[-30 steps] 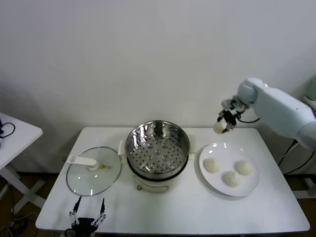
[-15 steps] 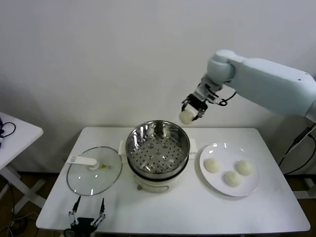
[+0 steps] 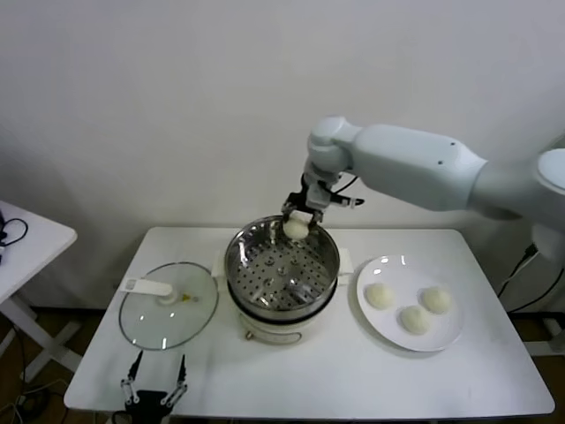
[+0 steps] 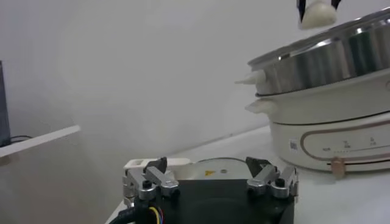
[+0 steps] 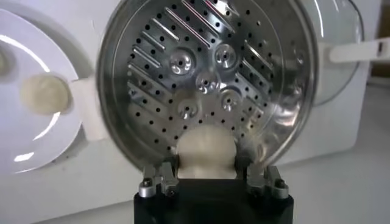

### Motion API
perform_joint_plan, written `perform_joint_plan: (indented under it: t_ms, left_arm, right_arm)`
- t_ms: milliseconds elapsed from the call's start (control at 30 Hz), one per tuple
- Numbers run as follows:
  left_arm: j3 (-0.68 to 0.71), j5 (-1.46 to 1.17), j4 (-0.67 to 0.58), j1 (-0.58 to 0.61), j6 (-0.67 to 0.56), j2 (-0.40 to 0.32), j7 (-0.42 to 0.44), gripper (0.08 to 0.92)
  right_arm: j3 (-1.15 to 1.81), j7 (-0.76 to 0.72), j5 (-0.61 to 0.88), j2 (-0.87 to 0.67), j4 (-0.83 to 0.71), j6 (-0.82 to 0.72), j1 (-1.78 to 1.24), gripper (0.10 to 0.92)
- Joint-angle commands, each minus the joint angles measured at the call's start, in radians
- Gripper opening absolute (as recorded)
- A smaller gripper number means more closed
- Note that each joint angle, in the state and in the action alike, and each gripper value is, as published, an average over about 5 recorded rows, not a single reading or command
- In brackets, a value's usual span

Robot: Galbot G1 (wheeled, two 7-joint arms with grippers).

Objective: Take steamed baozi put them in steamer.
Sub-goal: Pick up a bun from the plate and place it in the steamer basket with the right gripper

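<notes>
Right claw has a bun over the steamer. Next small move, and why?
Probably lower it straight down, then open. The right claw is shut on a bun above the far rim of the steamer, whose perforated floor is bare and shows directly below in the right wrist view. Dropping from this height could make the bun bounce. Three buns wait on the plate; the left claw is parked at the table's near edge.

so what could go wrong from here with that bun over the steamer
The right gripper holds a baozi above the far rim of the steamer, not its middle. Released here, the bun could clip the rim and roll off behind the pot. It also hangs well above the perforated floor, so a drop might bounce or dent it. Lowering further, the fingers could knock the steel wall.
</notes>
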Motion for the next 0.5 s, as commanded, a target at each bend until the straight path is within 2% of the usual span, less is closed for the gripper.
perform_joint_plan:
  t_ms: [33, 500]
  left_arm:
    - [0.0, 0.003, 0.005, -0.002, -0.003, -0.019, -0.001, 0.823]
    - [-0.004, 0.006, 0.023, -0.015, -0.011, -0.017, -0.003, 0.823]
  right_arm:
    - [0.014, 0.044, -0.117, 0.087, -0.101, 0.077, -0.113, 0.611]
    - [0.067, 0.064, -0.182, 0.12, -0.215, 0.121, -0.147, 0.619]
